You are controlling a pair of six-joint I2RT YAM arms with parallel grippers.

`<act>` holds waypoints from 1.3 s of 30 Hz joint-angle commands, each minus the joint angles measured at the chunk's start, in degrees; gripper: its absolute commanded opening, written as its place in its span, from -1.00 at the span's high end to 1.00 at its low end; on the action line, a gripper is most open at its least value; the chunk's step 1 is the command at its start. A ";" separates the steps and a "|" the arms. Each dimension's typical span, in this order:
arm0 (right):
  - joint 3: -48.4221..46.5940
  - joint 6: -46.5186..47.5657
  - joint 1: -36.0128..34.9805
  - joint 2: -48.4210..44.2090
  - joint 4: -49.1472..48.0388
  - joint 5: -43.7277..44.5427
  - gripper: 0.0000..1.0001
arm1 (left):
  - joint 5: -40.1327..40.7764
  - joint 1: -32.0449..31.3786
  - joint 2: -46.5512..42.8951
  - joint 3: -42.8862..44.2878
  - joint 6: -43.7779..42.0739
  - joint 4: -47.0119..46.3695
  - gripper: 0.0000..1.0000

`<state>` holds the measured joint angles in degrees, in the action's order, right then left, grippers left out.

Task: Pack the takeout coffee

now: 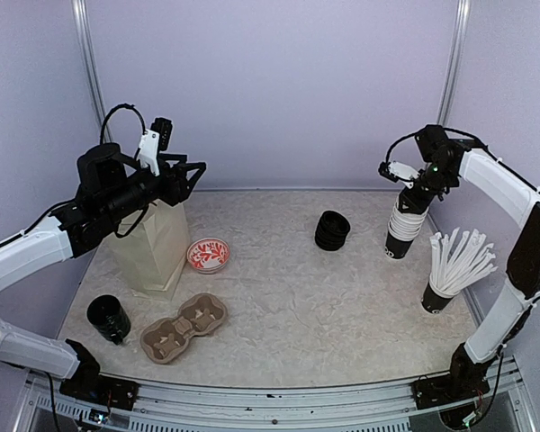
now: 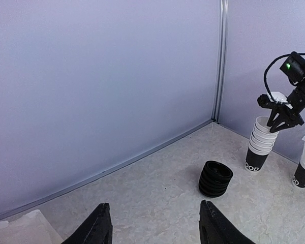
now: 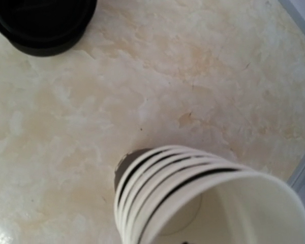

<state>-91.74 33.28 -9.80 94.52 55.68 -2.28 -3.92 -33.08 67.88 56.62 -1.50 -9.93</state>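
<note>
The takeout coffee, a small black cup (image 1: 108, 318) with a dark top, stands at the table's front left, beside a brown pulp cup carrier (image 1: 184, 328). My left gripper (image 1: 196, 173) (image 2: 155, 203) hangs open and empty above the top of a tan paper bag (image 1: 153, 243), far from that cup. My right gripper (image 1: 422, 189) (image 2: 279, 121) is down on the top of the nested stack of cups (image 1: 405, 220) (image 2: 261, 145) at the back right. The white rims of that stack (image 3: 193, 198) show at the lower right of the right wrist view and my right fingers do not show there.
A stack of black lids (image 1: 332, 230) (image 2: 215, 179) (image 3: 40, 23) sits left of the nested cups. A black cup of white sticks (image 1: 450, 270) stands at the right edge. A red patterned dish (image 1: 208, 255) lies beside the bag. Lilac walls close the back and sides.
</note>
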 commanded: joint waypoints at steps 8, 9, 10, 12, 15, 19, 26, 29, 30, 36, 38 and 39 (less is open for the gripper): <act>-0.43 -1.30 1.50 1.46 1.63 -0.66 0.84 | 0.97 -0.92 0.06 -0.37 -1.40 -0.48 -0.16; -0.45 -1.29 1.58 1.52 1.58 -0.65 0.90 | 0.95 -1.00 0.06 -0.37 -1.41 -0.43 -0.16; -0.52 -1.35 1.66 1.54 1.61 -0.65 0.94 | 1.01 -1.08 0.13 -0.33 -1.48 -0.37 -0.16; -0.75 -1.16 1.79 1.63 1.47 -0.71 1.00 | 1.07 -1.24 0.06 -0.37 -1.60 -0.35 -0.16; -1.70 -0.74 2.13 1.38 0.63 -0.32 1.00 | 1.26 -1.45 0.11 -0.37 -1.78 -0.26 -0.16; -5.89 0.10 2.99 0.33 -0.78 0.21 1.00 | 1.10 -1.76 0.28 -0.20 -1.90 -0.04 -0.16; -7.50 0.94 3.04 0.49 1.51 -2.21 1.00 | 1.53 -2.08 0.91 0.06 -2.20 0.42 -0.16; -5.58 2.08 2.93 0.75 -0.32 3.37 1.00 | 1.59 -2.16 1.23 0.07 -2.35 0.51 -0.16; -6.03 2.67 3.10 0.48 0.18 1.61 1.00 | 1.58 -2.16 1.42 0.13 -2.41 0.60 -0.16; -10.52 4.66 6.35 1.48 1.76 -5.10 1.00 | 1.83 -2.49 2.29 0.52 -2.78 1.10 -0.16; -14.02 1.78 7.35 3.19 3.78 -9.03 1.00 | 2.13 -2.73 2.58 0.52 -3.03 1.31 -0.16; -12.80 1.82 6.14 2.99 1.94 -4.52 1.00 | 2.38 -2.84 2.73 0.48 -3.17 1.32 -0.16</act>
<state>-101.49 36.18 -4.10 96.73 59.31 -7.79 -2.52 -35.27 69.93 56.62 -3.36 -9.28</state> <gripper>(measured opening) 0.007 0.581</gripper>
